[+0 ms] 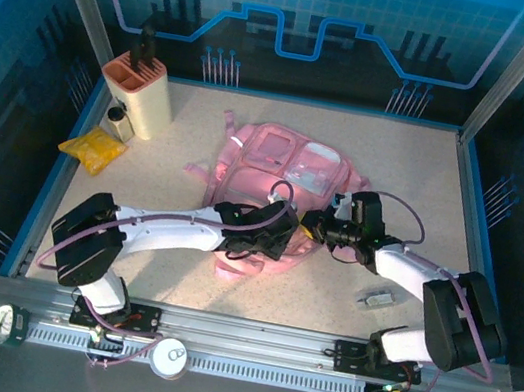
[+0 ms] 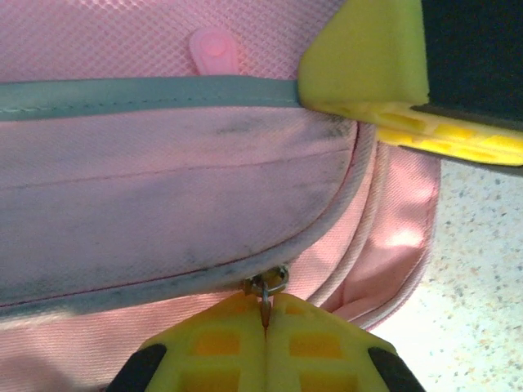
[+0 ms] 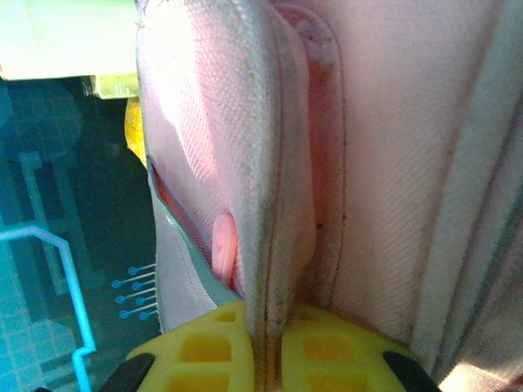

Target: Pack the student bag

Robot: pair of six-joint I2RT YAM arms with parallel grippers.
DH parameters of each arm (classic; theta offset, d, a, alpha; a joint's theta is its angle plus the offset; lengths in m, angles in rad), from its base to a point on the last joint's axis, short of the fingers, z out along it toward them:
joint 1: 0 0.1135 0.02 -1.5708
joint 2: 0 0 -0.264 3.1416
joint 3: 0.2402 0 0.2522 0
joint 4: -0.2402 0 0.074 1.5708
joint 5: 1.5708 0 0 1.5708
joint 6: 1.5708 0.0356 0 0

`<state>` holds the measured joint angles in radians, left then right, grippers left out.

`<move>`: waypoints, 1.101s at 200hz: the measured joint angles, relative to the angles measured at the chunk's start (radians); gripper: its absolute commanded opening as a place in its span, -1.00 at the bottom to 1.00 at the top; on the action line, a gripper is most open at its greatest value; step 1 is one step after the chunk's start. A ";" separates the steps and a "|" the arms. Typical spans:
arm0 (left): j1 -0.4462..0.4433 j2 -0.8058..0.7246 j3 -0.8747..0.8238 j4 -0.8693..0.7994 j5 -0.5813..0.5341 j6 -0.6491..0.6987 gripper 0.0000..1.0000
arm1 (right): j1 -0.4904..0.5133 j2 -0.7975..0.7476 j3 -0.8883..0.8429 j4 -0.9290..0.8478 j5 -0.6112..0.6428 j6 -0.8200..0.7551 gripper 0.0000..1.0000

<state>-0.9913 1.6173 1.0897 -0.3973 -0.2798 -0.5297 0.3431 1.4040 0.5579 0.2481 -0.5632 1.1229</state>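
Observation:
The pink student bag (image 1: 293, 161) lies flat mid-table, front pockets facing up. My left gripper (image 1: 267, 236) is at the bag's near edge. In the left wrist view its yellow fingers (image 2: 216, 347) are shut on the bag's small metal zipper pull (image 2: 266, 286), below a grey-piped pocket (image 2: 163, 196). My right gripper (image 1: 317, 228) meets the bag from the right. In the right wrist view it (image 3: 265, 347) is shut on a piped fold of the bag's fabric (image 3: 278, 245), lifted beside a gaping pocket opening (image 3: 221, 241). One right fingertip (image 2: 368, 65) shows in the left wrist view.
A beige holder (image 1: 141, 88) with dark handles stands at the back left, with a small bottle (image 1: 118, 120) and a yellow packet (image 1: 94, 148) beside it. A small grey object (image 1: 378, 299) lies on the table near the right arm. Blue walls ring the table.

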 measured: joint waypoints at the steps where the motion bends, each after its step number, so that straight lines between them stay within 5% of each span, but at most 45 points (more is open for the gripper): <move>1: 0.001 -0.001 0.000 -0.003 -0.002 0.004 -1.00 | 0.000 0.000 0.000 -0.002 0.000 -0.002 -0.95; 91: 0.195 -0.211 -0.145 -0.088 0.035 0.066 -1.00 | -0.098 -0.016 0.149 -0.296 -0.050 -0.275 -0.99; 118: 0.182 -0.203 -0.146 -0.042 0.086 0.060 -1.00 | -0.132 0.064 0.269 -0.392 -0.053 -0.337 -0.85; 165: 0.094 -0.028 -0.037 0.013 0.098 0.040 -1.00 | -0.177 0.197 0.482 -0.443 0.001 -0.405 -0.18; 220: 0.071 0.020 0.018 0.010 0.102 0.038 -1.00 | -0.210 0.024 0.333 -0.425 -0.026 -0.398 0.02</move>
<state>-0.9203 1.6375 1.1080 -0.3874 -0.1776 -0.4915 0.1329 1.4281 0.8913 -0.1772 -0.5888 0.7246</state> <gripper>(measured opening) 0.049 0.498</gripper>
